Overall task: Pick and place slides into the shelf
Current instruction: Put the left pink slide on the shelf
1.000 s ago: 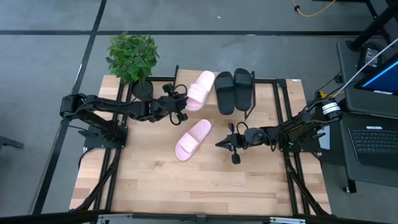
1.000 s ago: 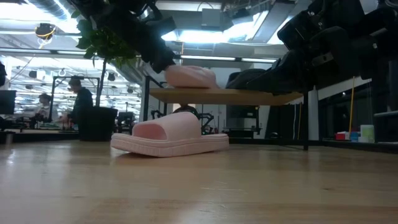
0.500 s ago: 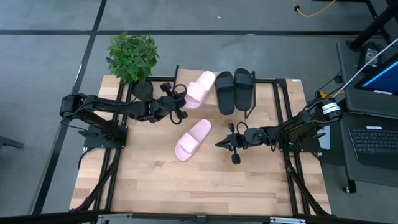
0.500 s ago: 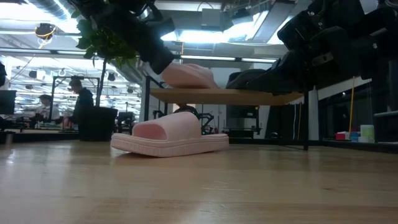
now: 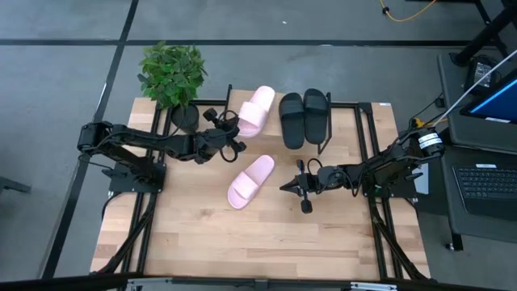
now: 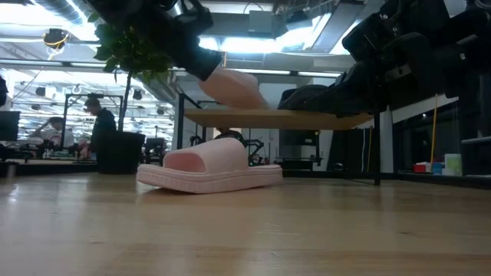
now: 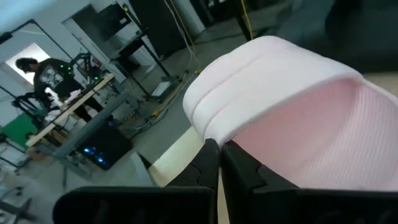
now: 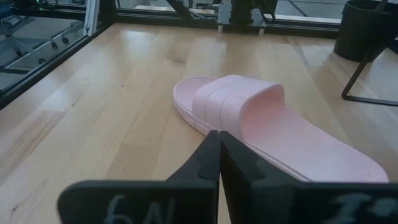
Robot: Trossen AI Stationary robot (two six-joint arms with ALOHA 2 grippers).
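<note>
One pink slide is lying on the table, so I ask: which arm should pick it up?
Right: its end effector waits shut, facing that slide; the left is at the shelf slide.

The left arm stretches across from the left edge, its hand raised off the surface with the fingers pinched tight together. The right arm reaches in from the right side, its hand low, fingers pressed closed, gripping nothing.
</note>
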